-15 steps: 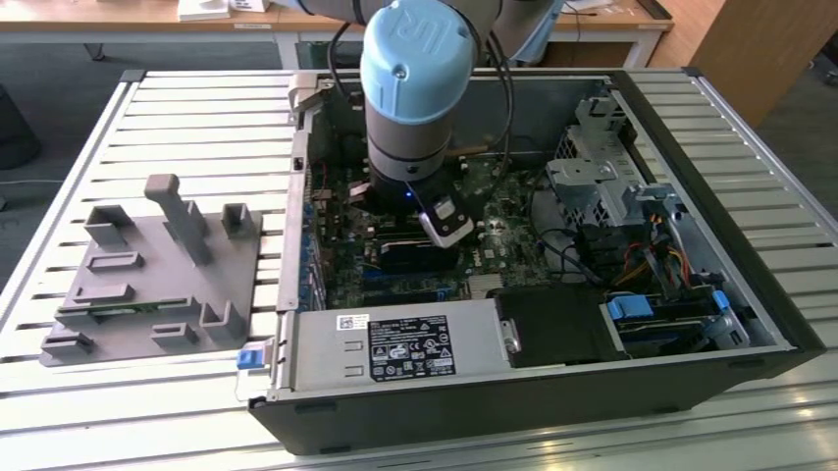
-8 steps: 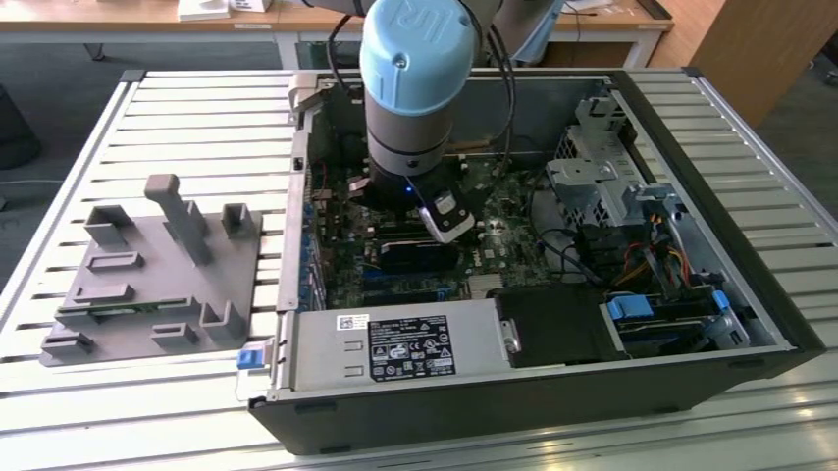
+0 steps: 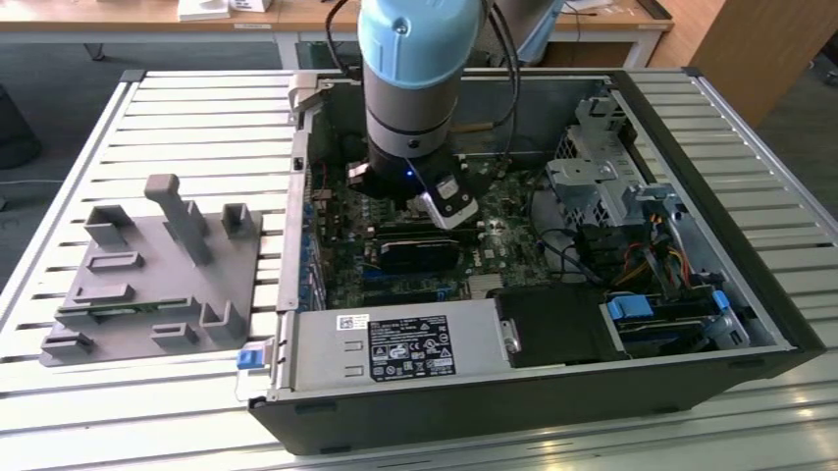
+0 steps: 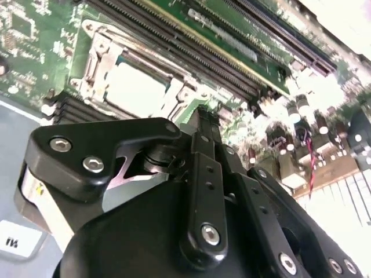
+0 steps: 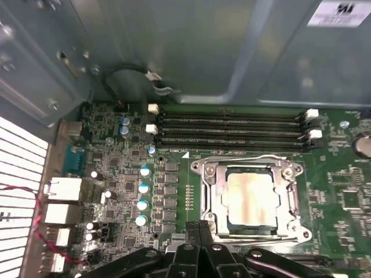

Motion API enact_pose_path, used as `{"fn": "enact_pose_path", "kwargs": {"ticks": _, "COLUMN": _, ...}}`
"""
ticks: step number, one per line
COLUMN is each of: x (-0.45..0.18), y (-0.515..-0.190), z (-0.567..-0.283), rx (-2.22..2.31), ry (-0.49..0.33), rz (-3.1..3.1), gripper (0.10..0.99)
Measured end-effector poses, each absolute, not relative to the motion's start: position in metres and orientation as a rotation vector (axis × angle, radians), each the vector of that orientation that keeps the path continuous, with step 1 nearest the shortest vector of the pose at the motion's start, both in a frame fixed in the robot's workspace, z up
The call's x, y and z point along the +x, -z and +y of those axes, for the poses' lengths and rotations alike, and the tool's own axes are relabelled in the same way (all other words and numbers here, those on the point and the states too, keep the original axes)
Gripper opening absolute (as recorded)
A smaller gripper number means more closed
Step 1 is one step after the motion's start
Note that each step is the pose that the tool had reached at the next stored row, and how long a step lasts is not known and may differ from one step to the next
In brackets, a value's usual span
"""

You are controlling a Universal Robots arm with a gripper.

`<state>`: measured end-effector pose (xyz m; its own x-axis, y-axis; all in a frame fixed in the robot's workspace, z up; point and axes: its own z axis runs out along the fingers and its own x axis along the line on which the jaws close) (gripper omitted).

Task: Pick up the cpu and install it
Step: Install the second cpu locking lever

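Observation:
The cpu (image 5: 250, 197) (image 4: 133, 90), a flat square chip with a pale silvery top, lies seated in the motherboard socket, inside the socket's metal frame (image 5: 210, 191) (image 4: 95, 58). My gripper (image 5: 199, 227) (image 4: 204, 116) hangs just above the board beside one edge of that frame. Its black fingers are pressed together, shut on nothing. In the exterior view the arm reaches down into the open computer case, with the gripper (image 3: 452, 218) low over the green motherboard (image 3: 347, 221).
Black memory slots (image 5: 232, 130) run along the socket's far side, below the case wall (image 5: 203, 46). A power supply (image 3: 392, 348) and a drive cage (image 3: 596, 182) crowd the case. A grey parts fixture (image 3: 157, 275) lies on the slatted table at the exterior view's left.

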<state>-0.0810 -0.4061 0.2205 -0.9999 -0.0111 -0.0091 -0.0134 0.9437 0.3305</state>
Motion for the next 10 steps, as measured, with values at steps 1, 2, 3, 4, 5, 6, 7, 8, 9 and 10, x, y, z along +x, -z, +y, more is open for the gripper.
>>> {"fn": "enact_pose_path", "kwargs": {"ticks": 1, "x": -0.081, "y": -0.224, "z": -0.406, "rx": -0.02, "ry": -0.525, "rz": 3.09, "gripper": 0.106}}
{"fn": "enact_pose_path", "kwargs": {"ticks": 2, "x": -0.081, "y": -0.227, "z": -0.406, "rx": -0.02, "ry": -0.525, "rz": 3.09, "gripper": 0.106}}
{"fn": "enact_pose_path", "kwargs": {"ticks": 3, "x": -0.081, "y": -0.231, "z": -0.406, "rx": -0.02, "ry": -0.526, "rz": 3.09, "gripper": 0.106}}
{"fn": "enact_pose_path", "kwargs": {"ticks": 4, "x": -0.081, "y": -0.235, "z": -0.406, "rx": -0.019, "ry": -0.525, "rz": 3.09, "gripper": 0.106}}
{"fn": "enact_pose_path", "kwargs": {"ticks": 5, "x": -0.081, "y": -0.239, "z": -0.406, "rx": -0.019, "ry": -0.525, "rz": 3.09, "gripper": 0.106}}
{"fn": "enact_pose_path", "kwargs": {"ticks": 6, "x": -0.081, "y": -0.242, "z": -0.406, "rx": -0.02, "ry": -0.525, "rz": 3.09, "gripper": 0.106}}
{"fn": "enact_pose_path", "kwargs": {"ticks": 7, "x": -0.081, "y": -0.245, "z": -0.406, "rx": -0.02, "ry": -0.526, "rz": 3.09, "gripper": 0.106}}
{"fn": "enact_pose_path", "kwargs": {"ticks": 8, "x": -0.081, "y": -0.248, "z": -0.406, "rx": -0.02, "ry": -0.525, "rz": 3.09, "gripper": 0.106}}
{"fn": "enact_pose_path", "kwargs": {"ticks": 9, "x": -0.081, "y": -0.251, "z": -0.406, "rx": -0.019, "ry": -0.526, "rz": 3.09, "gripper": 0.106}}
{"fn": "enact_pose_path", "kwargs": {"ticks": 10, "x": -0.081, "y": -0.254, "z": -0.406, "rx": -0.02, "ry": -0.526, "rz": 3.09, "gripper": 0.106}}
